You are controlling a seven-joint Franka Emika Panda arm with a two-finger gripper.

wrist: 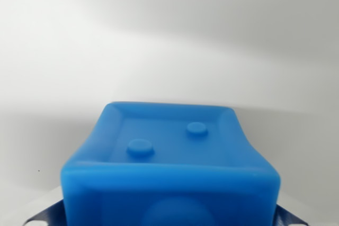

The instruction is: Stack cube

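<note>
Currently the wrist view is filled, low and centre, by one blue cube [169,168], seen very close. Its upward face is a recessed panel with a raised rim and two round studs; a rounded bulge shows on the near face at the bottom edge of the frame. Just beside the cube's lower corners, on the wrist view's left and right, small dark-blue patterned pieces poke out [45,216]; these may be the finger pads, but they are too cropped to be sure. The gripper's fingers are not clearly shown, so I cannot tell whether the jaws stand apart or are closed on the cube, though the cube's closeness to the camera hints it may be held. Behind the cube lies only a plain white surface [169,35] with soft shadow; whether the cube rests on it or hangs above it cannot be told. No second cube is visible. Judgement on progress: no stack is seen, so the placing step appears not yet done; the target cube must first come into view.
</note>
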